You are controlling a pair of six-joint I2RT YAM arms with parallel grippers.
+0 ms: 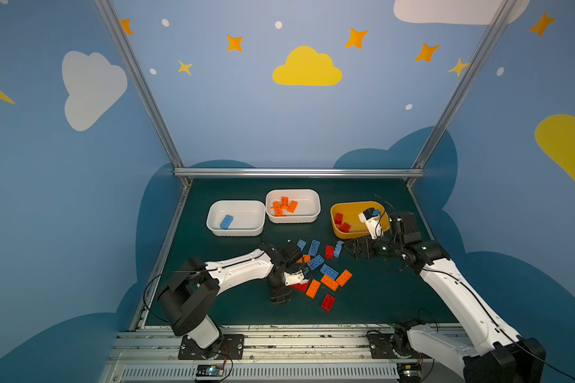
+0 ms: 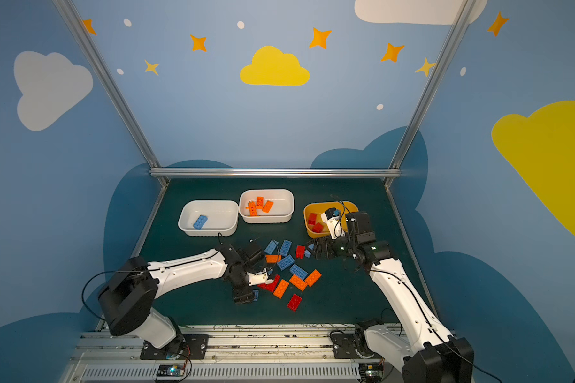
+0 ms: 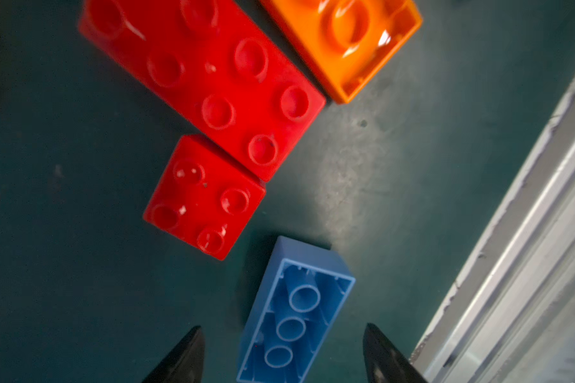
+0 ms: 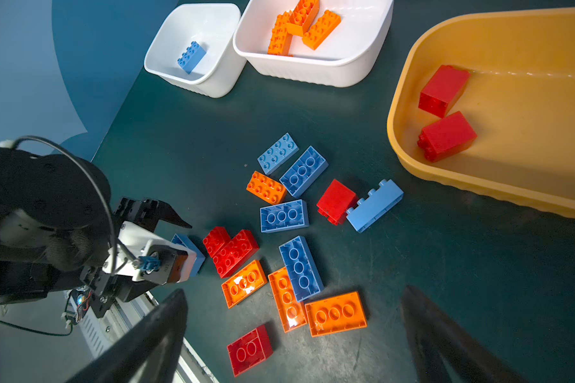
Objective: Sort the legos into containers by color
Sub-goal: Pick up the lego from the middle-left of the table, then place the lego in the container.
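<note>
My left pincer (image 3: 283, 328) is straddling the upturned blue lego (image 3: 296, 308) at the pile's near-left edge. The jaws are standing open with a gap on either side, and the lego's long axis is running straight between them. My right pincer (image 4: 294, 293) is hanging wide and empty, farther off. My wrist is hiding most of the lego in both top views.

Dark green mat (image 1: 395, 291), cloud-painted walls (image 1: 213, 116)

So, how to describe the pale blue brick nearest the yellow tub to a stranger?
Find the yellow tub, then look at the green table beside its rim. The pale blue brick touches a red brick there; unlike the flat blue bricks nearby, it lies on its side, studs pointing sideways.
</note>
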